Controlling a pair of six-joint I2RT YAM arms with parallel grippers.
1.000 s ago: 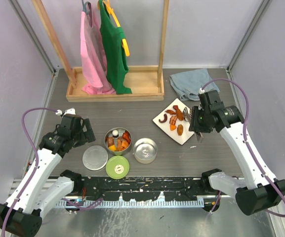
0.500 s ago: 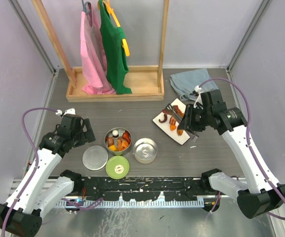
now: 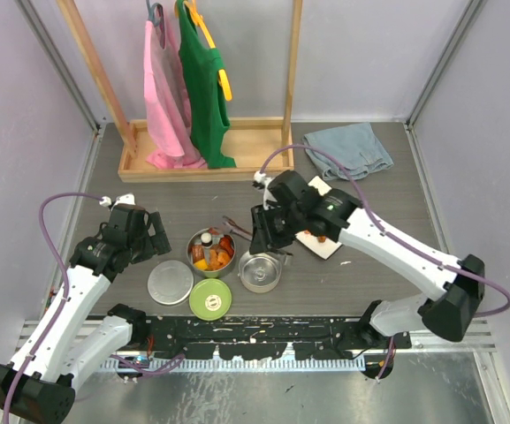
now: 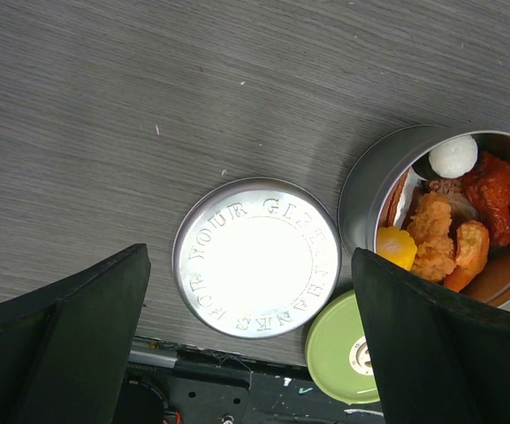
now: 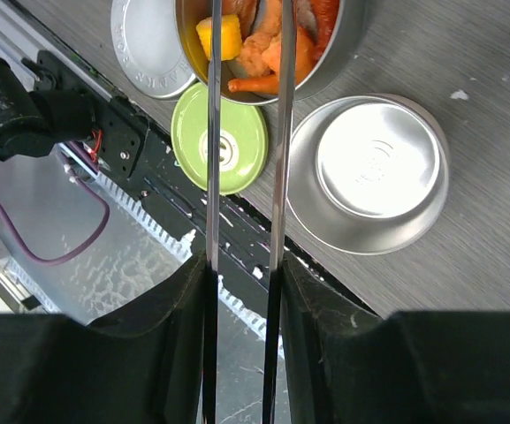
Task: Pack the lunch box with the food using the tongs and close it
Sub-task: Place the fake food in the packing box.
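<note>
Our right tool (image 5: 246, 283) pinches the tongs (image 5: 213, 132), tips out over the filled tin (image 4: 367, 190). We cannot tell whether they carry any food (image 4: 440, 230). We should lower the tips inside that tin's rim before easing the squeeze, so nothing bounces onto the desk (image 4: 148, 88). Left of the filled tin, our left tool (image 4: 250, 256) hovers spread wide over the steel lid (image 4: 255, 274).

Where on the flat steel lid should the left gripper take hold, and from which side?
Probably its rim, from above. The steel lid lies flat on the table, lettering up, with no knob, so only the edge offers a hold. The open left gripper hangs over it; the edge away from the green lid and the tin is free.
</note>
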